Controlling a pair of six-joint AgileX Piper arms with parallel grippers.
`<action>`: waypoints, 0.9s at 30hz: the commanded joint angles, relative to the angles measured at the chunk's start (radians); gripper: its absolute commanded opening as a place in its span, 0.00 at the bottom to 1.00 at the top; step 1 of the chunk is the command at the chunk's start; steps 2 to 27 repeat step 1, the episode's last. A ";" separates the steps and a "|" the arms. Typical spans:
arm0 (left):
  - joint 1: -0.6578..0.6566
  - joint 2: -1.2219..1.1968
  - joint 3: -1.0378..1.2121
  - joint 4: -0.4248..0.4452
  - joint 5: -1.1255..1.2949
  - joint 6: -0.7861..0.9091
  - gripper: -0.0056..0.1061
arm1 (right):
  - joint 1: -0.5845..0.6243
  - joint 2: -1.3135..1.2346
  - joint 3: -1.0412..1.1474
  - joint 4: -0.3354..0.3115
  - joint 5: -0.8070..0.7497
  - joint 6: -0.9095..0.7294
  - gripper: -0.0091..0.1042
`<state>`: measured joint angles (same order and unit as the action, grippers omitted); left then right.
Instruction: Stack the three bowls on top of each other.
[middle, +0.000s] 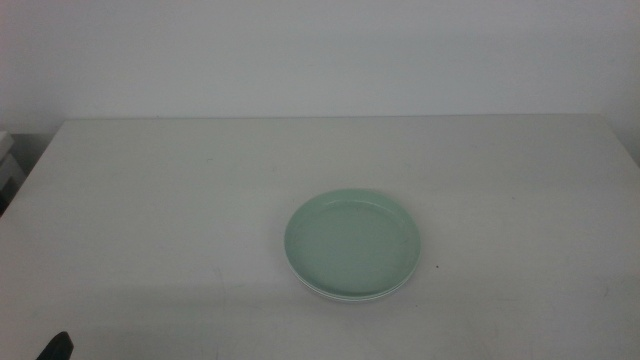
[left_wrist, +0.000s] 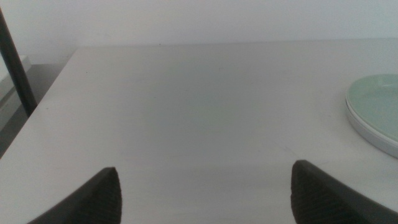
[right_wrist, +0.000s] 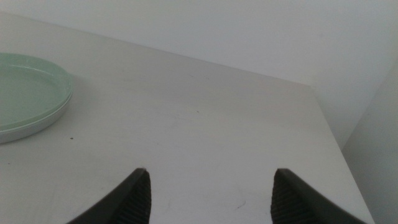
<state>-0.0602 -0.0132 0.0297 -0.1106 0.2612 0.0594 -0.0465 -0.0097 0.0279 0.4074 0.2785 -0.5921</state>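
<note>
Mint green bowl (middle: 352, 243) tops stack, upright, opening up

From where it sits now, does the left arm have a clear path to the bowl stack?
Probably yes. The left hand waits open near the table's front edge, and only bare table lies between it and the mint green bowl topping the stack.

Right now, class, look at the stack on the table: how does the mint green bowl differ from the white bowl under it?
Colour: the mint green bowl is pale green, the white bowl white. Place: the mint green bowl lies on top, the white bowl beneath. View: the mint green bowl's whole inside shows; the white bowl shows only a rim edge. Both are round, shallow and nested together. The left hand and right hand wait apart, open.
</note>
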 joint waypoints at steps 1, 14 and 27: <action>0.001 -0.015 -0.004 -0.006 -0.076 -0.009 0.97 | -0.007 -0.026 -0.006 -0.003 -0.063 -0.005 0.52; 0.001 -0.015 -0.004 -0.006 -0.076 -0.009 0.97 | -0.007 -0.026 -0.006 -0.003 -0.063 -0.005 0.52; 0.001 -0.015 -0.004 -0.006 -0.076 -0.009 0.97 | -0.007 -0.026 -0.006 -0.003 -0.063 -0.005 0.52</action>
